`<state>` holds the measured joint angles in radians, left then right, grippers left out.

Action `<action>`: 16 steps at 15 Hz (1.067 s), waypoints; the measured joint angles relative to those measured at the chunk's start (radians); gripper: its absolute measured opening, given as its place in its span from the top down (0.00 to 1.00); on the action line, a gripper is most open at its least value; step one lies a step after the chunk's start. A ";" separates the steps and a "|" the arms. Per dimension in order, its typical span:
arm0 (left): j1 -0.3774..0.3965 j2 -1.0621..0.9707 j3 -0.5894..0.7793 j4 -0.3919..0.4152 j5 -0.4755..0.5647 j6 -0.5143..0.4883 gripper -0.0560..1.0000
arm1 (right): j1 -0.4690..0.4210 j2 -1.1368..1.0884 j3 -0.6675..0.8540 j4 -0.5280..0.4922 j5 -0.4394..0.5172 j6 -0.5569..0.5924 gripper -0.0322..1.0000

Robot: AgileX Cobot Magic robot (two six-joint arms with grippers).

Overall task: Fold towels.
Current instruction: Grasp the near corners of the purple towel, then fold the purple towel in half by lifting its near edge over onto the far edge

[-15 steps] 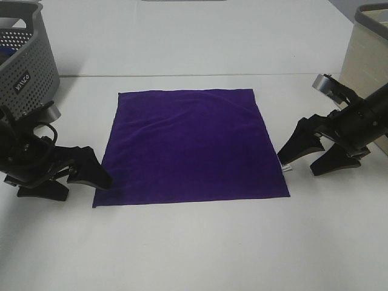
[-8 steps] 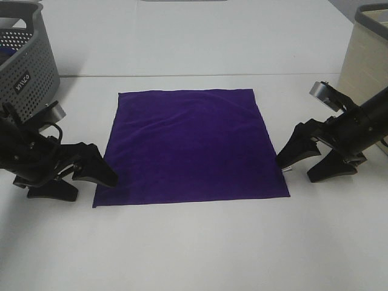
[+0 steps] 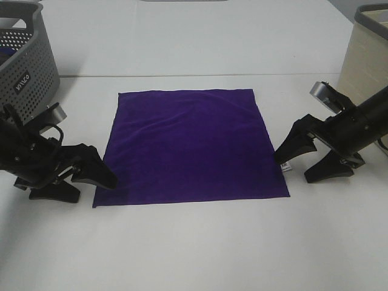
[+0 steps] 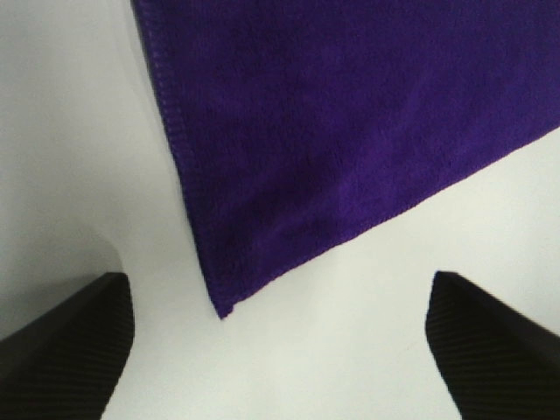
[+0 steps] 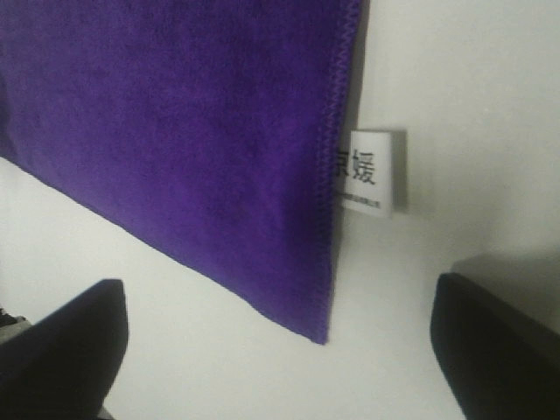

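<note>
1 deep purple towel (image 3: 191,145) lies spread flat in the middle of the white table (image 3: 194,254), with 2 grippers low beside its near corners. The left gripper (image 3: 96,189) sits at the near left corner and the right gripper (image 3: 292,170) at the near right edge. Each has its 2 fingers spread wide and holds nothing. 1 grey perforated basket (image 3: 30,66) stands at the far left and 1 beige bin (image 3: 364,54) at the far right. The high view shows the small white tag (image 3: 285,165) only as a speck. The right wrist view brings the tag (image 5: 366,171) close, sticking out from the stitched hem and printed with 2 large dark characters above a line too small to read. The left wrist view shows the bare corner of the towel (image 4: 350,131) between the 2 ribbed fingers (image 4: 61,346). The pale lettering on the basket cannot be read.
</note>
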<state>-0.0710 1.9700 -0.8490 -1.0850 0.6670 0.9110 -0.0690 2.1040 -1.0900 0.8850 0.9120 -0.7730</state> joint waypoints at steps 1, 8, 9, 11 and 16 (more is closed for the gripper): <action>-0.004 0.005 -0.002 0.000 0.004 0.000 0.18 | 0.008 0.010 -0.003 0.007 0.008 0.005 0.10; -0.197 0.208 -0.370 0.216 0.137 -0.327 0.43 | 0.226 0.180 -0.218 -0.156 0.174 0.244 0.62; -0.217 0.233 -0.412 0.262 0.147 -0.371 0.57 | 0.230 0.186 -0.239 -0.188 0.177 0.264 0.72; -0.235 0.261 -0.457 0.308 0.168 -0.404 0.88 | 0.234 0.194 -0.280 -0.218 0.192 0.272 0.92; -0.237 0.263 -0.473 0.391 0.252 -0.411 0.95 | 0.239 0.203 -0.320 -0.229 0.212 0.273 0.94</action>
<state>-0.3080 2.2330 -1.3220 -0.6940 0.9190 0.5000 0.1700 2.3070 -1.4100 0.6560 1.1240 -0.5000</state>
